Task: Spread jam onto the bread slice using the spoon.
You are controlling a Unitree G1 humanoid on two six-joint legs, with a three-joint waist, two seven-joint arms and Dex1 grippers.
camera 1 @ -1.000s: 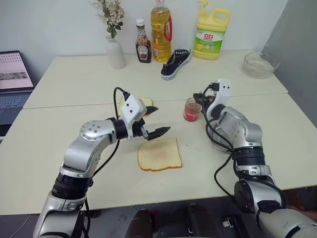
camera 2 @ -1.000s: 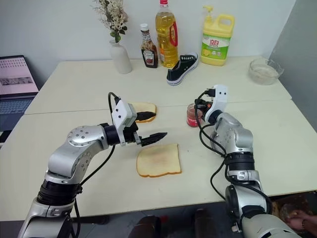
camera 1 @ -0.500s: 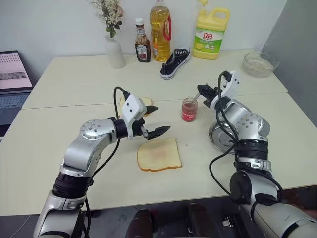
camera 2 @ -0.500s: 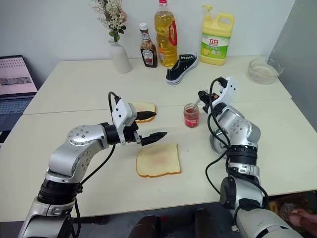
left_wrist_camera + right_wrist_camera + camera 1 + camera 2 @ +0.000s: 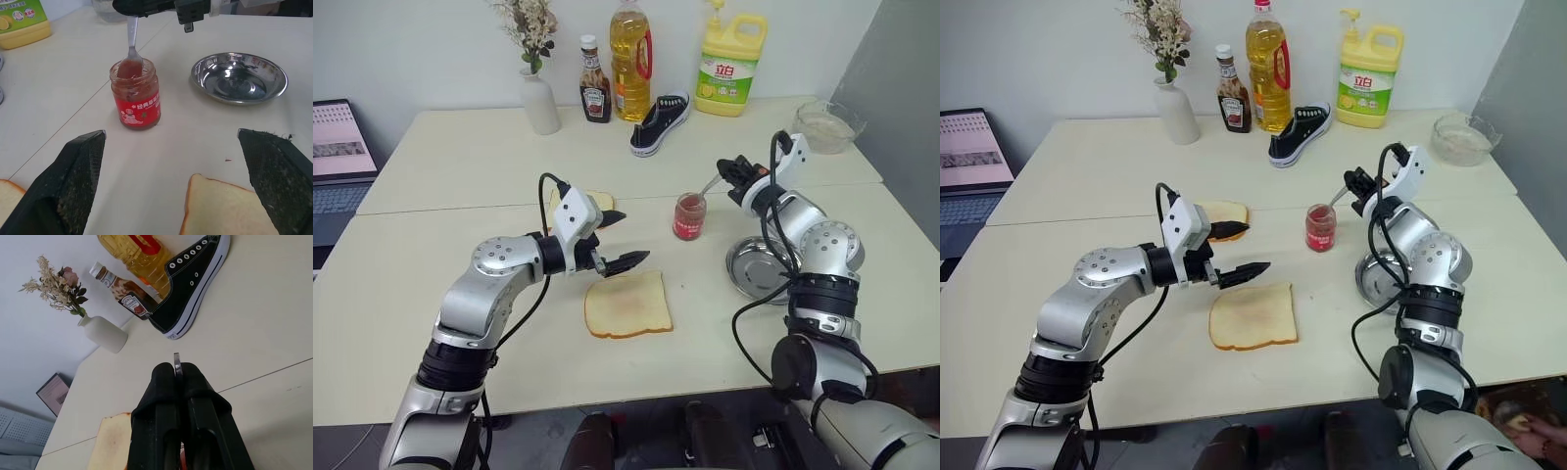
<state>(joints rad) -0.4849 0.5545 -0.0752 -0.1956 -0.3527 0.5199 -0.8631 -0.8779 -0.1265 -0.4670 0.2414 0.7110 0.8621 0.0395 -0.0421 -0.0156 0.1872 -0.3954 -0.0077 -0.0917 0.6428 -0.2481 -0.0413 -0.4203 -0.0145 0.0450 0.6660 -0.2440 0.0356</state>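
Clamped tight on the handle of the spoon (image 5: 131,46), the right gripper (image 5: 740,172) has risen and swung out to the robot's right over the last second, rolling at the wrist as it went, so that it now hangs above and just beyond the jar of jam (image 5: 688,216) instead of crowding low beside it. The spoon's bowl sits at the jar's mouth, coated red as the left wrist view shows it, with the handle slanting up to the gripper. That shift has also uncovered the round steel dish (image 5: 762,267), which lies on the tabletop (image 5: 450,186) just right of the jar. My reading is that the scoop is being lifted out, and the next step is to carry it across to the bread slice (image 5: 627,305), which lies flat nearer the robot and left of the jar, its face showing no clear jam. The left gripper (image 5: 616,238) has kept still, fingers spread wide and empty, hovering over the far edge of that slice; a paler slice (image 5: 1220,214) lies behind it.
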